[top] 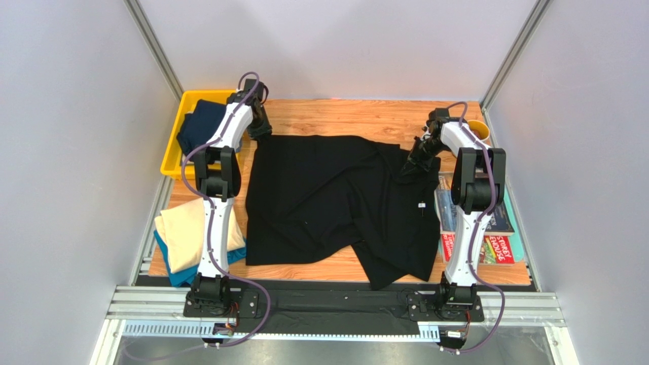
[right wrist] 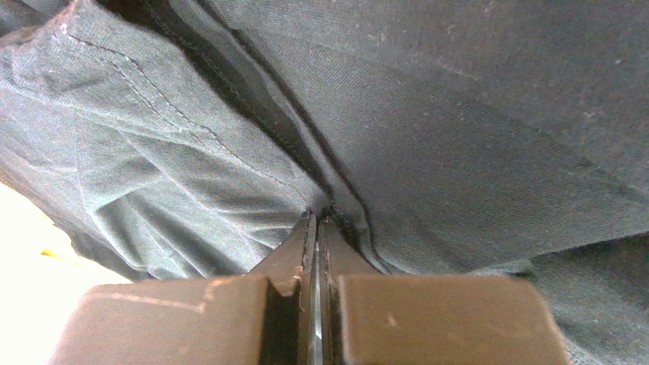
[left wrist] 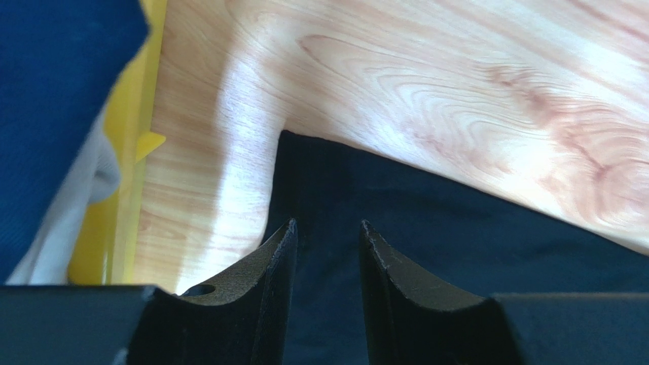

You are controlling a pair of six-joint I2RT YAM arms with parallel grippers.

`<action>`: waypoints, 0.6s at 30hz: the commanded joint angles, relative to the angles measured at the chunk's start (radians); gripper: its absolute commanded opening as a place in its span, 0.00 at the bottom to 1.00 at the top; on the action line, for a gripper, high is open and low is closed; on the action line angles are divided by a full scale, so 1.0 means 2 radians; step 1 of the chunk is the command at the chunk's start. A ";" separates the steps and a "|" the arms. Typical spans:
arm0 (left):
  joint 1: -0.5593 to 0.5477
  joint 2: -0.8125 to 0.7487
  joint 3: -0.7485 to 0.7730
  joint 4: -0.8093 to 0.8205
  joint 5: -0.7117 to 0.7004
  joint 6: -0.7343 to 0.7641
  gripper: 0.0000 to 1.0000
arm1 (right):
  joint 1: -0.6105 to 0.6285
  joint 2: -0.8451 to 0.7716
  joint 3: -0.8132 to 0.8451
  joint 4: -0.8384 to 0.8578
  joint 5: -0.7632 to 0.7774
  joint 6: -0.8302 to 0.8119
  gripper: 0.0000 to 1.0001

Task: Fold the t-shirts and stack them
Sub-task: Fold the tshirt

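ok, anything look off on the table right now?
The black t-shirt isn't flat: it's bunched where the right gripper pinches it, and its near-right flap lies skewed, reaching the table's near edge beside the magazines. Nothing spilled or torn.

Matt black cloth t-shirt (top: 320,198), smooth grained wood table (top: 343,114), glossy yellow plastic bin (top: 172,144).
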 commanded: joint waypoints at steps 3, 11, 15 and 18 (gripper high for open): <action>0.002 0.018 0.025 0.002 -0.011 0.011 0.43 | 0.001 -0.035 -0.013 0.001 -0.007 -0.008 0.00; 0.002 0.034 0.015 0.000 -0.005 0.011 0.40 | 0.000 -0.035 -0.008 -0.006 -0.010 -0.010 0.00; 0.003 0.038 0.013 0.000 -0.001 0.008 0.24 | -0.002 -0.028 -0.001 -0.009 -0.012 -0.008 0.00; 0.003 0.038 0.014 0.000 -0.001 0.008 0.08 | -0.002 -0.028 0.000 -0.011 -0.009 -0.008 0.00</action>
